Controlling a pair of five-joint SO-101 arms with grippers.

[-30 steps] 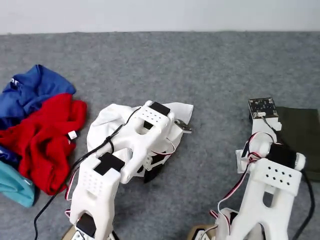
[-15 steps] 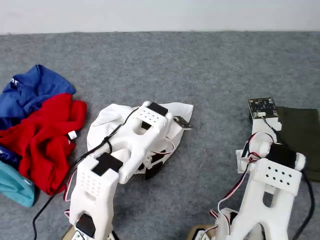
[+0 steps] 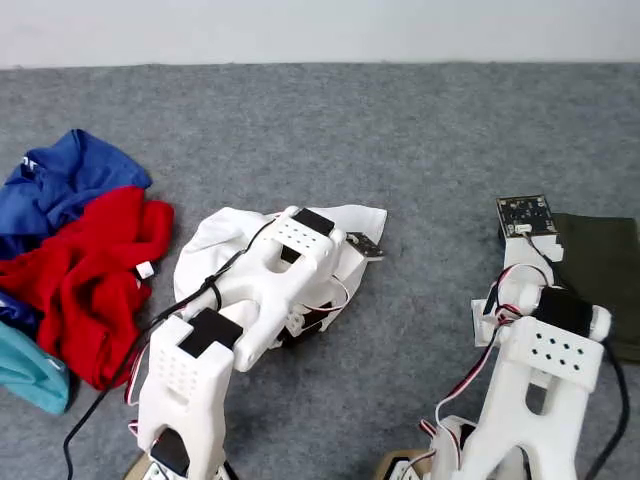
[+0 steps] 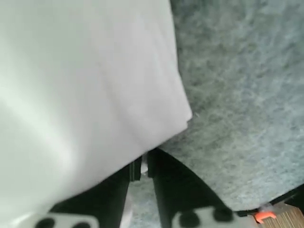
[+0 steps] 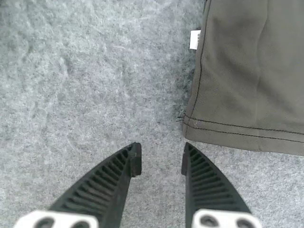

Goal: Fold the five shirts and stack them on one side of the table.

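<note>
A crumpled white shirt (image 3: pixel 215 240) lies mid-table on the grey felt, and my left arm stretches over it. In the left wrist view, the white shirt (image 4: pixel 85 71) hangs in front of my left gripper (image 4: pixel 141 166), whose dark fingers are shut on its edge just above the felt. A folded olive shirt (image 3: pixel 600 265) lies at the right edge. My right gripper (image 5: pixel 161 164) is open over bare felt, just beside the near corner of the olive shirt (image 5: pixel 247 71), not touching it.
At the left edge is a pile of shirts: a blue one (image 3: pixel 60 185), a red one (image 3: pixel 90 270) and a teal one (image 3: pixel 25 370). Grey felt (image 3: pixel 400 140) covers the far half of the table up to a white wall.
My left arm has closed its gripper on the white shirt's edge. The right arm has not moved.
</note>
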